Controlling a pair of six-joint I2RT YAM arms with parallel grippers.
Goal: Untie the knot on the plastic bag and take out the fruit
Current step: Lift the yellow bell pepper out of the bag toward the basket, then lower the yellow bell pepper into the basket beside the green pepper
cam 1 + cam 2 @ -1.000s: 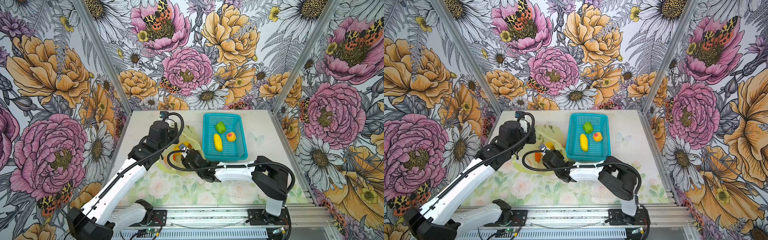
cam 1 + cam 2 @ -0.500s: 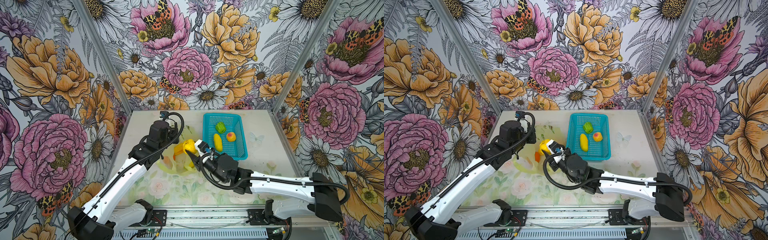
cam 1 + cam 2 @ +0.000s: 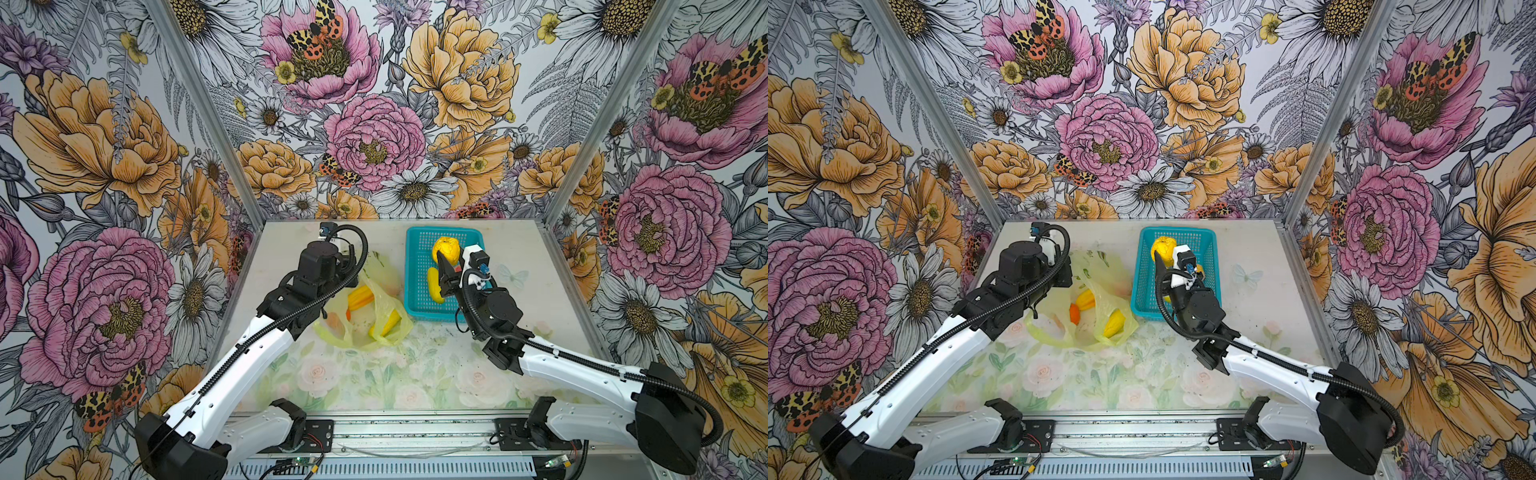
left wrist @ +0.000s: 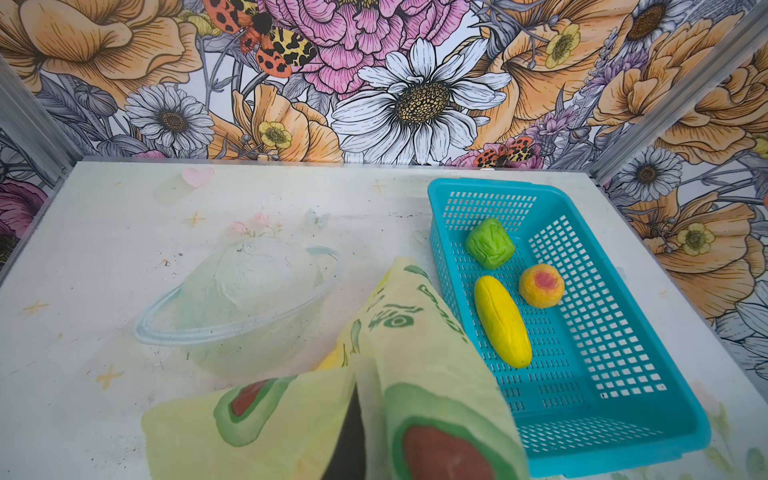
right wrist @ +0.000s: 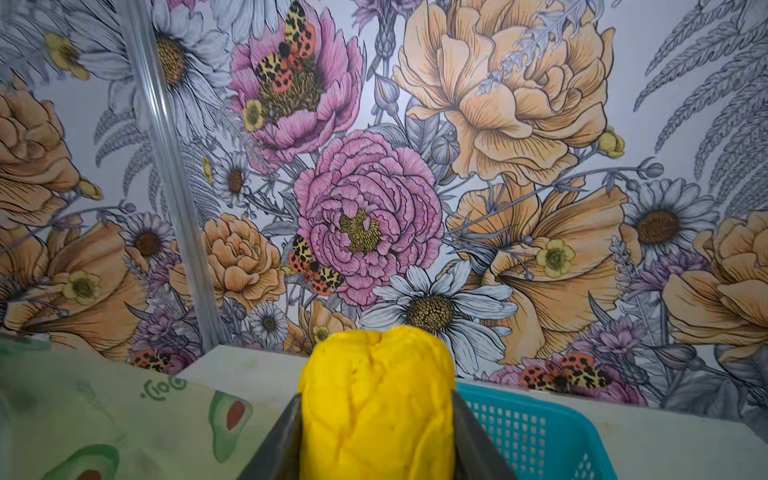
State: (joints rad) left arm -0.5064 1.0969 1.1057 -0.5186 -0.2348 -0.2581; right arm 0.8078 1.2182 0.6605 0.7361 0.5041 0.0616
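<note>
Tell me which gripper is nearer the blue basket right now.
Right. The right gripper holds a yellow fruit over the basket. The left gripper sits off to the basket's side, shut on the bag.

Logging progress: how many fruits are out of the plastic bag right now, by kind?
Green fruit: 1, in the turquoise basket
Peach: 1, in the basket
Long yellow fruit: 1, in the basket
Round yellow fruit: 1, held in the right hand
Total: 4
</note>
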